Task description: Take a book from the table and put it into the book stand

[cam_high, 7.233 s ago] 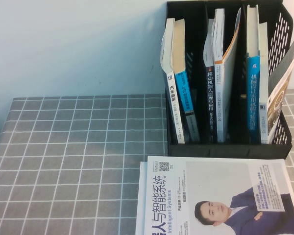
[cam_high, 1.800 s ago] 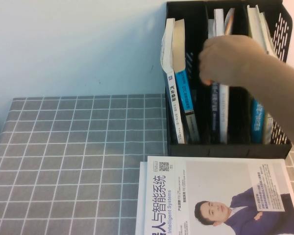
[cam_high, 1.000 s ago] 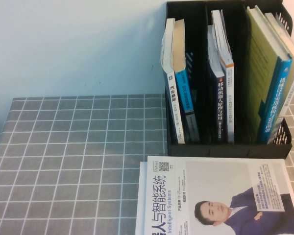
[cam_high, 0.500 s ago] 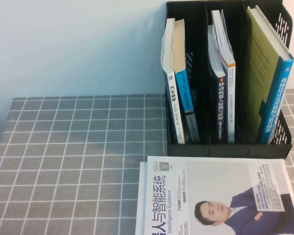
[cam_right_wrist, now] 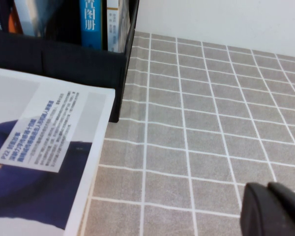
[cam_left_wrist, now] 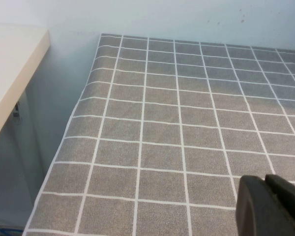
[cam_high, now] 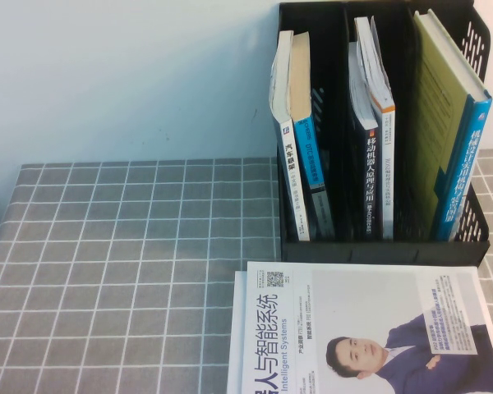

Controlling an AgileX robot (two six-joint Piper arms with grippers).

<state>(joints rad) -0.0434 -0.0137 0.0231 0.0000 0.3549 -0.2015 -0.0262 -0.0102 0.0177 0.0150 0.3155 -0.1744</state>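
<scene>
The white book with the grey-and-gold tech picture is out of view. The black book stand (cam_high: 378, 250) stands at the table's (cam_high: 131, 246) back right, with books in all three slots; its corner also shows in the right wrist view (cam_right_wrist: 64, 61). Neither gripper shows in the high view. My left gripper (cam_left_wrist: 268, 199) is shut and empty, low over the bare grey grid cloth (cam_left_wrist: 162, 123) near the table's left edge. My right gripper (cam_right_wrist: 271, 201) is shut and empty over the cloth (cam_right_wrist: 211, 123), to the right of the stand.
A white book with a man in a blue suit (cam_high: 370, 328) lies flat in front of the stand, also seen in the right wrist view (cam_right_wrist: 39, 147). A blue-spined book (cam_high: 456, 164) leans in the right slot. A white shelf (cam_left_wrist: 10, 73) stands beyond the table's left edge.
A person's hand reached into the stand and withdrew. The white tech-picture book that leant in the right slot is gone; the blue-spined book now leans right. Nothing moved in the last half second.
</scene>
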